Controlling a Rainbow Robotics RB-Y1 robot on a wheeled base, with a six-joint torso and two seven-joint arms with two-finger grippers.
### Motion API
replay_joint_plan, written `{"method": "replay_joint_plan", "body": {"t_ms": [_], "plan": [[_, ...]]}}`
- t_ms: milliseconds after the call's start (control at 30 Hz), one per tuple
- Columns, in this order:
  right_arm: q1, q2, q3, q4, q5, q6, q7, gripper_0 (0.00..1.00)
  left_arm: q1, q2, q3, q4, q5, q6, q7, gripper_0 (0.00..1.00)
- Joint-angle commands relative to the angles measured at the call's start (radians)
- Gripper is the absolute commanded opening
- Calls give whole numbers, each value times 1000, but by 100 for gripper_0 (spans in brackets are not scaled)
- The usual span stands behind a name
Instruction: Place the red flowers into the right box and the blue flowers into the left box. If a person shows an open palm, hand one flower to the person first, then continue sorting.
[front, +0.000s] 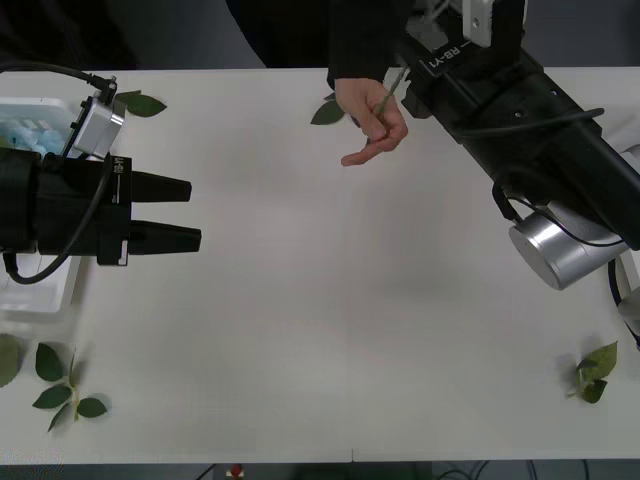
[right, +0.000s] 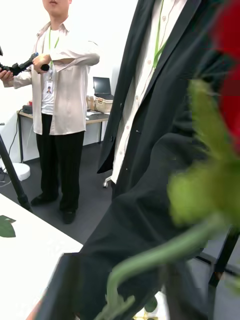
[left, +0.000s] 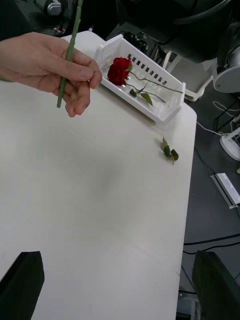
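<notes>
A person's hand (front: 375, 122) over the far middle of the table pinches the green stem (front: 392, 92) of a red flower (right: 227, 65), whose head hangs blurred close to the right wrist camera. My right arm (front: 470, 70) reaches to that far edge, and its tip is hidden behind the hand and sleeve. Another red flower (left: 119, 70) lies in the right box (left: 170, 107). Blue flowers (front: 25, 130) lie in the left box (front: 50, 105). Beside that box, my left gripper (front: 195, 213) hovers open and holds nothing.
Loose leaf sprigs lie at the near left (front: 65, 385), near right (front: 595, 370), far left (front: 140, 103) and beside the hand (front: 327, 112). The person in a dark jacket (right: 150, 200) stands at the far edge.
</notes>
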Motion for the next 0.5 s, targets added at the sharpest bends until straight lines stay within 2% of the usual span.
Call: {"method": "replay_joint_plan", "body": {"t_ms": [33,500], "plan": [[4,17,-20,-36,-11,-14,30,100,-7,17,12,-10,11,4,33,86],[14,-18,-21,-39,-21,-14,31,100,-7,16,18,-10,11,2,33,86]]}}
